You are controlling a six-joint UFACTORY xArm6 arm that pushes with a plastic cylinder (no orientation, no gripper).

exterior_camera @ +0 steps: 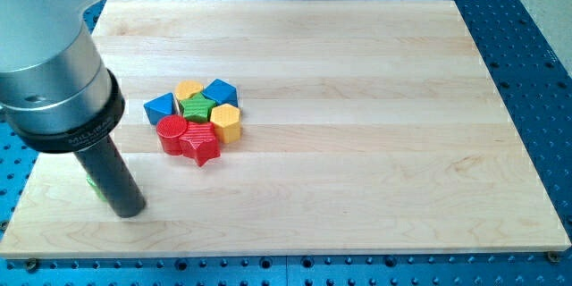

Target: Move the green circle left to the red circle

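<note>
A pale wooden board (357, 98) lay on a blue perforated table (536, 71). My tip (128, 212), a bare rod grasping nothing, touched the board, largely hiding the green circle (90, 181), well left of the red circle (172, 128); its orientation couldn't be told.

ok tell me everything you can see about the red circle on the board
The red circle is a short, flat-topped round block, glossy like painted wood or plastic, lying flat on the wooden board. It sits at the lower left of the block cluster, toward the view's left. It presses against the red star on its right, and the green block and blue block sit close above it. My tip is well below-left, apart from it.
</note>
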